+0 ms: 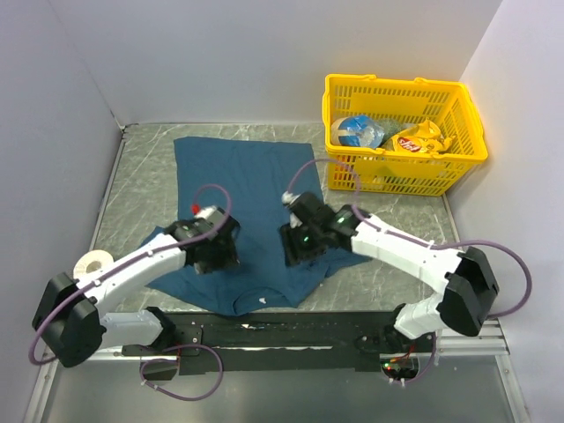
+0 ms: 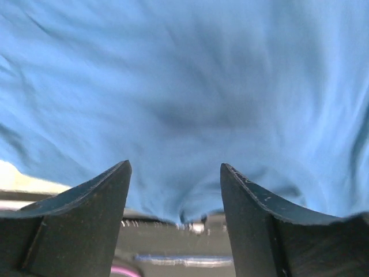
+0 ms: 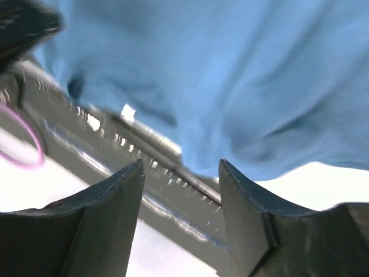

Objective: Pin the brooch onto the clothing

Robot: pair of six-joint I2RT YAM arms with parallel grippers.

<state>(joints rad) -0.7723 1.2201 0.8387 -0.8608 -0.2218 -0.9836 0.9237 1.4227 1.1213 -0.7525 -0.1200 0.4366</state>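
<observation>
Both left gripper (image 2: pixel 176 173) and right gripper (image 3: pixel 181 173) hover jaws apart and empty over the teal T-shirt (image 1: pixel 256 176) spread on the table (image 1: pixel 141 176), can't spot the brooch anywhere, so I'd locate it before pinching fabric.

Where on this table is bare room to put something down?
Bare table lies between the T-shirt and the left wall, and in a narrow strip behind the T-shirt. In front of the yellow basket, the right arm overhangs the room. Crowded: the T-shirt's near half, under the left end effector and the right end effector.
</observation>
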